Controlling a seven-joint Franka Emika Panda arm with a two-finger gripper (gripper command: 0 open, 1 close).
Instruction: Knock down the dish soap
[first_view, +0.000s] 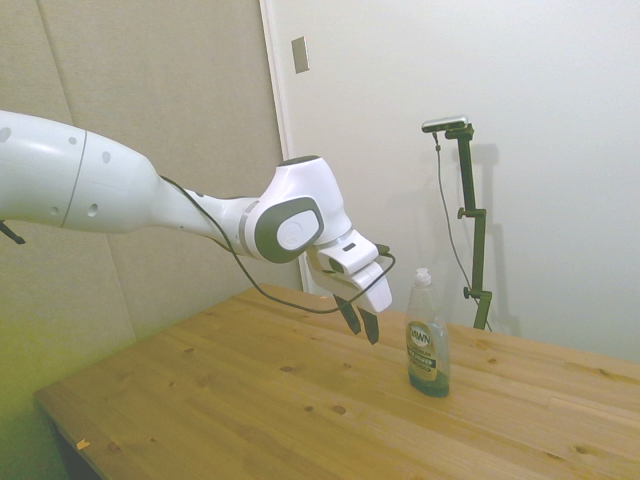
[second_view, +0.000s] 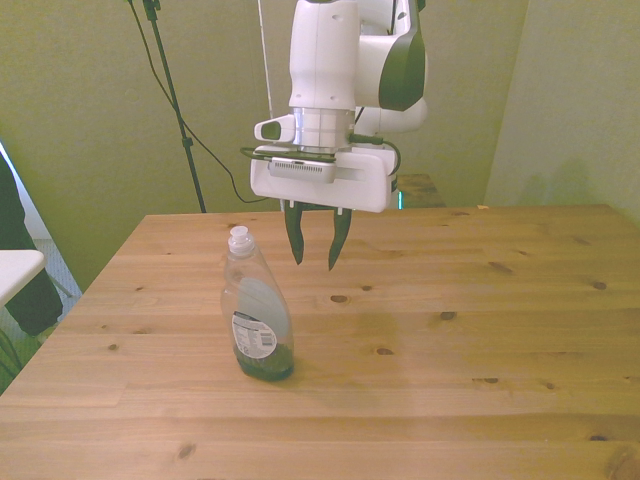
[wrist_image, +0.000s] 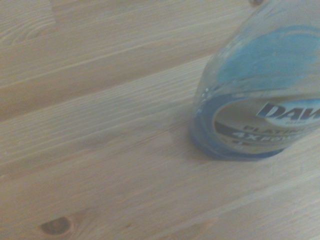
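Note:
The dish soap (first_view: 427, 343) is a clear bottle with a white cap, a blue-and-dark label and a little teal liquid at the bottom. It stands upright on the wooden table (first_view: 250, 400). In the front view the dish soap (second_view: 255, 315) is toward the front view's left. My gripper (second_view: 317, 244) hangs above the table, just behind the bottle and a little toward the front view's right, with its fingertips below cap height. Its dark fingers are parted with nothing between them. From the side, the gripper (first_view: 360, 322) is left of the bottle and not touching it. The wrist view shows the bottle's labelled base (wrist_image: 260, 115) close up.
The table runs on past the bottom of the front view. A dark and white object (second_view: 20, 280) sits off the table at the front view's left. Walls stand close behind the table.

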